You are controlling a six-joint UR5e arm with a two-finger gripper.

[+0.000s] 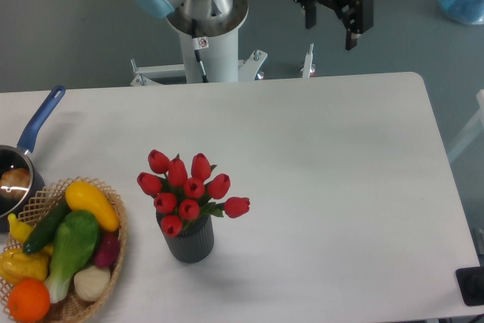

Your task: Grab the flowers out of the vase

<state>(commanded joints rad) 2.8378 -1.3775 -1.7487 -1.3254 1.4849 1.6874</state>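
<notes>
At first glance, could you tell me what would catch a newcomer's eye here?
The red flowers stand in the vase at the table's front centre-left. A basket of colourful vegetables sits at the lower left. The open gripper hangs beyond the far edge.

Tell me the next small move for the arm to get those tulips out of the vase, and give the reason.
Probably bring the pincer forward and toward the basket side until it hangs above the flowers. It sits open and empty near the table's far edge, well away from them, while the flowers stand upright in the vase with nothing overhead. Lining up first should allow a straight descent.
</notes>
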